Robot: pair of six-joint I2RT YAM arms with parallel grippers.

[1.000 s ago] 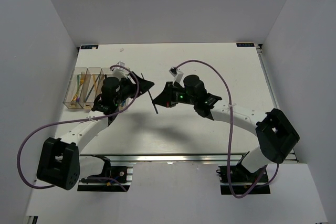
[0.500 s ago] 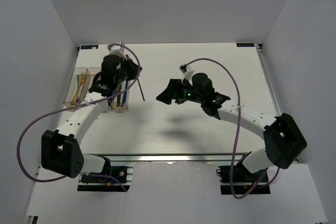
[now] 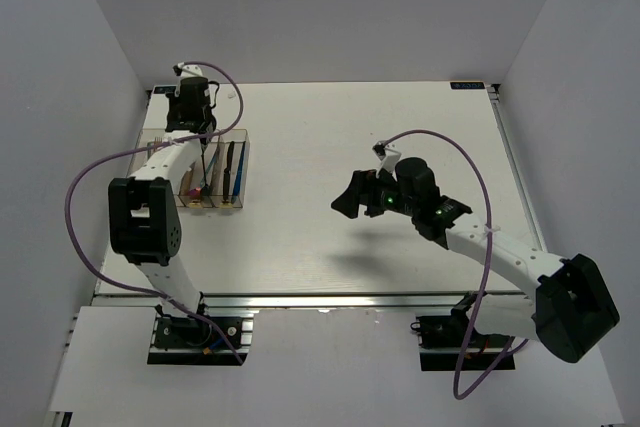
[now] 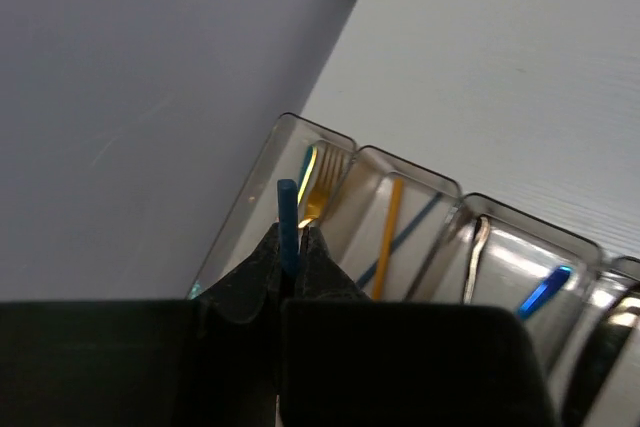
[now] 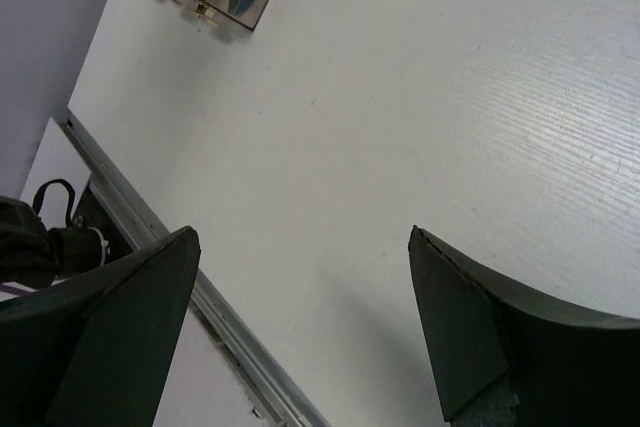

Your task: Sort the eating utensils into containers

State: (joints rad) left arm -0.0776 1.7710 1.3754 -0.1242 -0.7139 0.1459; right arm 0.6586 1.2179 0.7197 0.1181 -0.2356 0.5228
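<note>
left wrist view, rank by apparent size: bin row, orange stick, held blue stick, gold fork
1. bin row
2. orange stick
3. blue stick and gold fork look alike; the stick is nearest the camera and partly hidden, so unranked

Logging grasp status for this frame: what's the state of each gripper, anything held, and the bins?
left gripper: jaws shut on the blue stick, over the containers.
blue stick: held upright, not yet in a bin.
right gripper: jaws open, empty, above the table.
containers: open-topped, utensils lying inside.
gold fork: lying in the end bin.
</note>
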